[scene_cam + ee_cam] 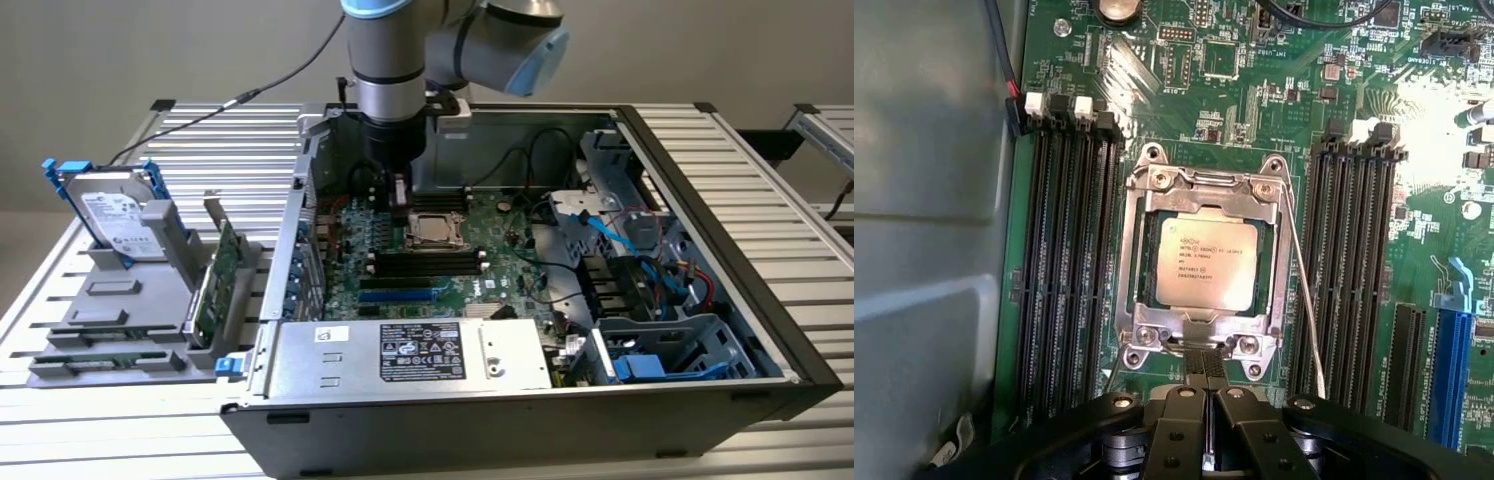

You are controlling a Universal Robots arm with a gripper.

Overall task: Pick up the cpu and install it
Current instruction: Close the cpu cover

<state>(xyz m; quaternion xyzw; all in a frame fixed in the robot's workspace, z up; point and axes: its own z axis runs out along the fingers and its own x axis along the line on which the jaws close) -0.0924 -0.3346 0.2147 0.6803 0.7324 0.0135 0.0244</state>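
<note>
Silver cpu (pixel 1206 262) sits in socket (pixel 1142 300); gripper (pixel 1206 368) closed, empty, at its edge.
A slip could gouge the board (pixel 1254 110).

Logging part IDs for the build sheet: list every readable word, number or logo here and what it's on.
Little text can be read with confidence.
cpu: several printed lines on its metal top, one reads Intel Xeon, the rest too small to read.
black sticker on the silver box: print and symbols, blurred.
hard drive label: blurred.
motherboard white markings: too small.
</note>
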